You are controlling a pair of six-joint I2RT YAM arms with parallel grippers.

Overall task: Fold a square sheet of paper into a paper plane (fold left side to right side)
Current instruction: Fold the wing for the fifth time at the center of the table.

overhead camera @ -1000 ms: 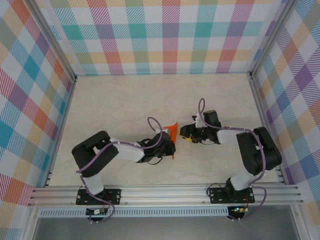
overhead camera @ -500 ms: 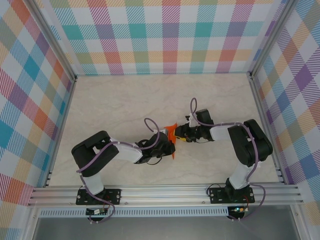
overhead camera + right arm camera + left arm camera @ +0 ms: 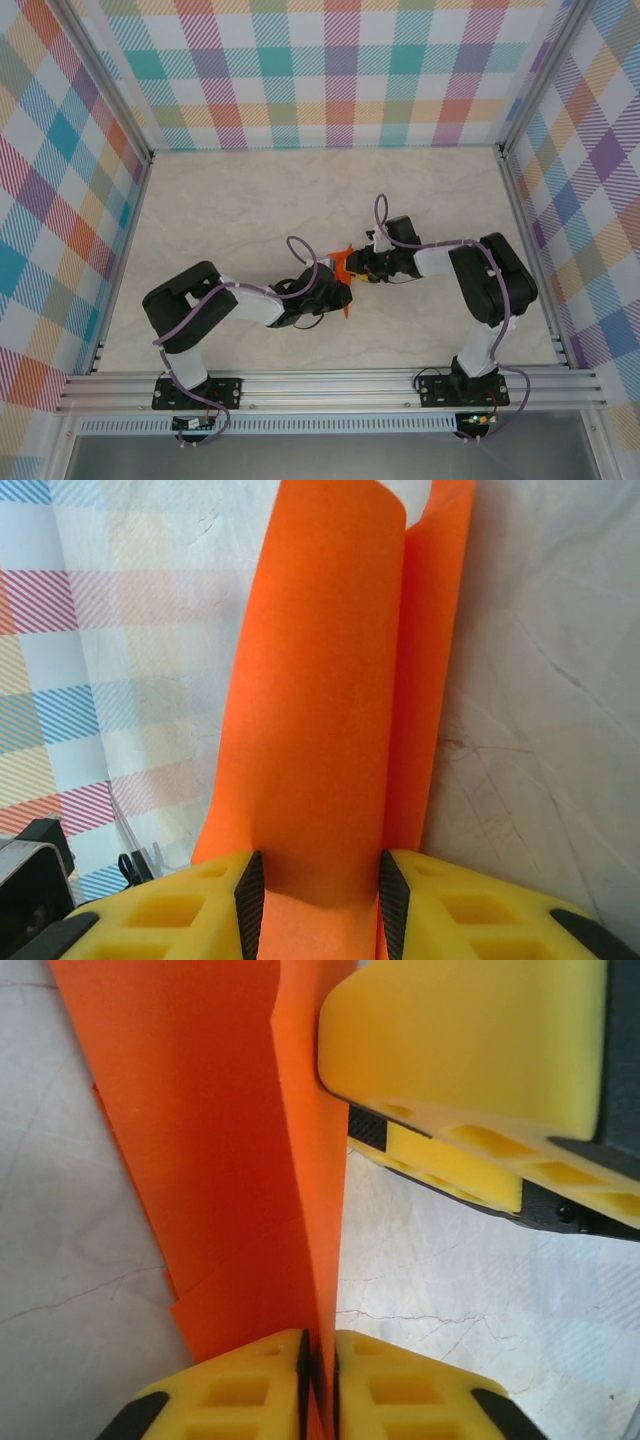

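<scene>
The square sheet of paper [image 3: 343, 262] is folded into a narrow, creased orange shape that stands up off the table between the two arms. My left gripper [image 3: 338, 290] holds its near part. In the left wrist view the yellow fingers [image 3: 240, 1385] are almost together with a thin paper [image 3: 220, 1140] edge pinched between the pads of the left gripper [image 3: 320, 1345]. My right gripper [image 3: 358, 268] reaches in from the right. In its wrist view the right gripper [image 3: 320, 870] has its pads against both sides of a curved fold of paper [image 3: 320, 680].
The marble-look table [image 3: 250, 210] lies inside plaid walls [image 3: 330, 70], with an aluminium rail [image 3: 330, 385] along the near edge. Both arms crowd the middle of the table; open surface lies behind and to either side of them.
The right arm swung left from a gap beside the paper until its jaws came around the fold and narrowed on it. The left arm and the paper stayed in place.
</scene>
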